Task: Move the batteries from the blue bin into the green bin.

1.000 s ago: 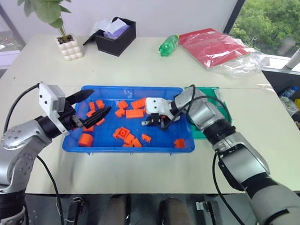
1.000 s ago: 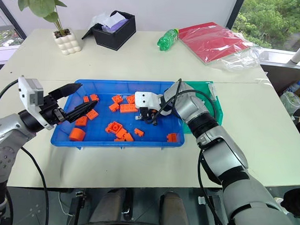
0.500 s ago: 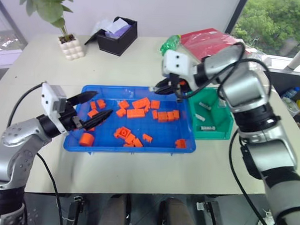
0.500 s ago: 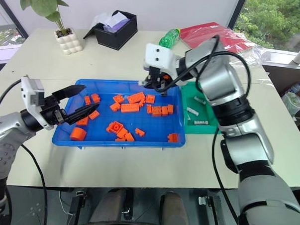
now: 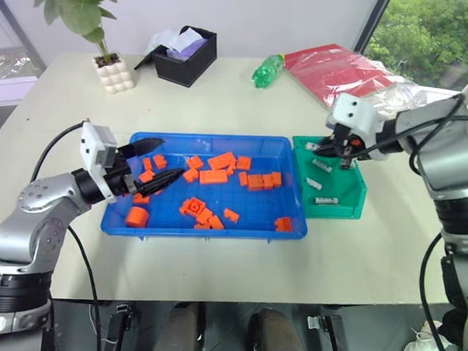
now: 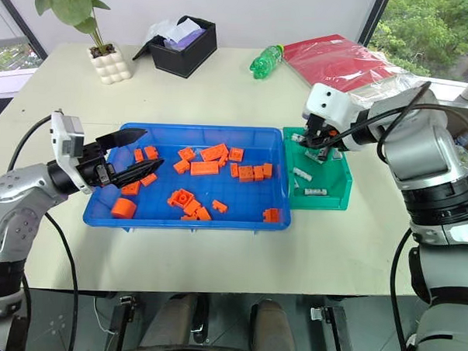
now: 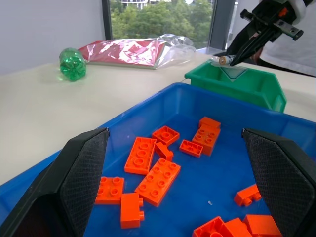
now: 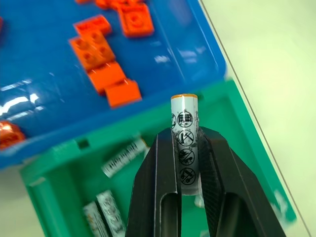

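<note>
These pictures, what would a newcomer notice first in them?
The bright blue bin in the middle of the table, strewn with orange bricks. Next, the right gripper over the green bin beside it, pinching a battery. The left gripper hovers open at the blue bin's other end.

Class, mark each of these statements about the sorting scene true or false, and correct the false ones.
1. The right hand grips a battery. True.
2. That battery hangs over the blue bin. False: it is over the green bin.
3. The left hand is shut on an orange brick. False: it is open and holds nothing.
4. Batteries already lie in the green bin. True.
5. A green bottle lies on the table. True.
</note>
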Controlling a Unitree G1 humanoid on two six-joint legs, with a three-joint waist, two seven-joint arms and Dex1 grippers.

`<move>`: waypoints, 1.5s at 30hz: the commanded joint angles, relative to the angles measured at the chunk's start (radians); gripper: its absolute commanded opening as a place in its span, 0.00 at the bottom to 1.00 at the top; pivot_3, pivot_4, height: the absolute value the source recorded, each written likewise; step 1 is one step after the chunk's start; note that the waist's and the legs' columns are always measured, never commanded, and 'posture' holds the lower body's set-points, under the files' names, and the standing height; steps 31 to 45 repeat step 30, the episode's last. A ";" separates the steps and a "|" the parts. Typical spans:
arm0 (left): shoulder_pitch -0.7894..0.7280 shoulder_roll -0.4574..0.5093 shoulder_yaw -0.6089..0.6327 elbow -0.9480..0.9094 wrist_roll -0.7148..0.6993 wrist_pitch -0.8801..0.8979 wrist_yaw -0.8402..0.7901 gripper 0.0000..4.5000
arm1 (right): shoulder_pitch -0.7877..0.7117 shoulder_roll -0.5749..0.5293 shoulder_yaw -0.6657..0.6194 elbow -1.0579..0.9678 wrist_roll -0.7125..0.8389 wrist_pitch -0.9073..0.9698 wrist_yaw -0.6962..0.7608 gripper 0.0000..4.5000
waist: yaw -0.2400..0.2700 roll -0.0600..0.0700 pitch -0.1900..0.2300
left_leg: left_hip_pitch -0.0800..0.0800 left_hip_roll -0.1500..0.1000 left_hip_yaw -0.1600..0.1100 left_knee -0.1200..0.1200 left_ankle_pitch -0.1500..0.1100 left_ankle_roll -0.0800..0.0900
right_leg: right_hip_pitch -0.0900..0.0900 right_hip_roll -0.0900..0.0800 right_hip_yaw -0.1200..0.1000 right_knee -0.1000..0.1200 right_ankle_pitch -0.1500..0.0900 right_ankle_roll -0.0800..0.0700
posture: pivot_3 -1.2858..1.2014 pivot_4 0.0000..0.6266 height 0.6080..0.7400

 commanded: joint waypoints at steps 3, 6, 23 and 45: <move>-0.027 0.003 -0.001 0.002 0.015 -0.027 -0.011 1.00 | 0.067 -0.037 -0.035 0.033 -0.006 -0.068 -0.050 0.01 | 0.004 0.000 0.000 | 0.000 0.000 0.000 0.000 0.000 0.000 | 0.000 0.000 0.000 0.000 0.000 0.000 | 0.52 0.24 1.00; -0.027 0.007 0.001 0.002 0.017 -0.027 -0.015 1.00 | 0.086 -0.045 -0.033 0.077 -0.013 -0.097 -0.065 0.29 | 0.006 0.000 0.000 | 0.000 0.000 0.000 0.001 0.000 0.000 | 0.001 0.000 0.000 0.000 0.000 0.000 | 0.52 0.24 1.00; -0.052 0.010 0.223 0.067 0.053 -0.078 0.209 1.00 | 0.032 0.208 -0.284 0.165 0.045 -0.187 -0.548 0.98 | 0.004 0.000 0.000 | 0.000 0.000 0.000 0.000 0.004 -0.006 | 0.000 0.001 0.000 0.000 0.000 0.000 | 0.52 0.24 1.00; 0.070 0.028 0.375 0.053 0.069 -0.078 0.299 1.00 | 0.130 0.375 -0.461 0.128 0.096 -0.307 -0.848 0.98 | 0.005 0.000 0.000 | 0.000 0.000 0.001 0.000 0.004 -0.006 | 0.000 0.000 0.000 0.001 0.000 0.000 | 0.52 0.24 1.00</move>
